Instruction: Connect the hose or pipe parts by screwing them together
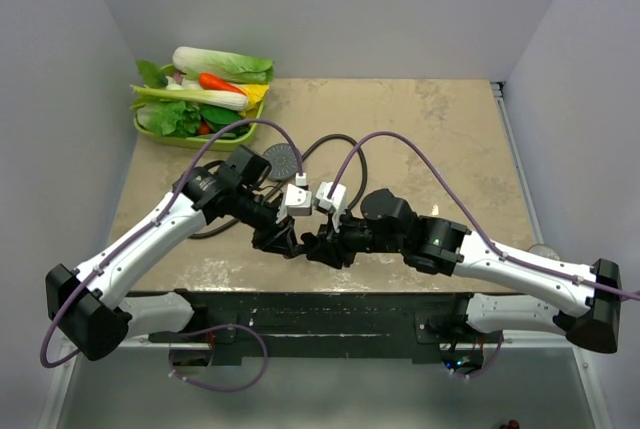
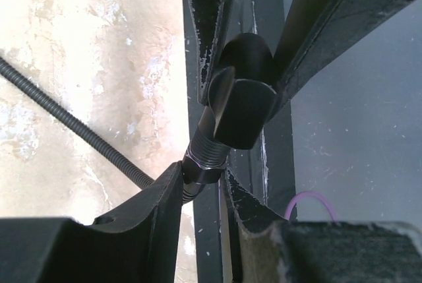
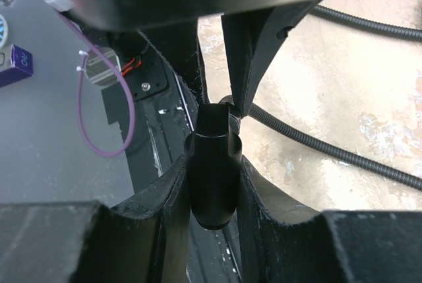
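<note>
Left end effector (image 2: 202, 177): pinched on the end of the long, thin, dark ribbed flexible hose (image 2: 66, 115), right on its fitting. This probably stops the hose twisting.
Right end effector (image 3: 212, 164): clamped on a black blocky connector, facing the left one. That looks like the side meant to turn.
Meeting place: centre, over the near edge of the beige stone-patterned tabletop (image 1: 440, 139).
Shower head: the dark grey round-faced hand shower head (image 1: 283, 161) sits just beyond the left arm. Neither end effector appears to hold it, and its handle is hidden.
Mating part: the connector screws together with the hose's end fitting.
Counts: one hose, one shower head, one black connector in view, two arms — and one green plastic basket (image 1: 150, 133) of vegetables at the far left.
</note>
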{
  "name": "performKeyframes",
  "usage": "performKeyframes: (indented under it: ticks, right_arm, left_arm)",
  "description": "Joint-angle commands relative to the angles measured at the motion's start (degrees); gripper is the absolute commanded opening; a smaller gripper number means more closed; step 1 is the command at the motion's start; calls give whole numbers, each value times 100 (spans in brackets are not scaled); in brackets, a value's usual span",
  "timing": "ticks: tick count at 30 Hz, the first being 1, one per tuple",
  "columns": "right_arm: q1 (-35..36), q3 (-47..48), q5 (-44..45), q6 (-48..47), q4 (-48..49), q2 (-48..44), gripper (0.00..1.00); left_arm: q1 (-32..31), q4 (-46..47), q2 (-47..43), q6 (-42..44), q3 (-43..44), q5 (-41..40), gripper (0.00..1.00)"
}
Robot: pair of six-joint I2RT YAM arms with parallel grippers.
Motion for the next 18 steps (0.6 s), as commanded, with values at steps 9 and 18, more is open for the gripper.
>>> performKeyframes:
  ticks: [9, 18]
  right_arm:
    - [49, 185, -609, 1047, -21, 284, 0]
    - [40, -534, -74, 2242, 866, -128, 0]
  left_arm:
    - [-403, 1517, -386, -204, -177, -45, 0]
    - [-438, 1887, -413, -502, -99, -291, 0]
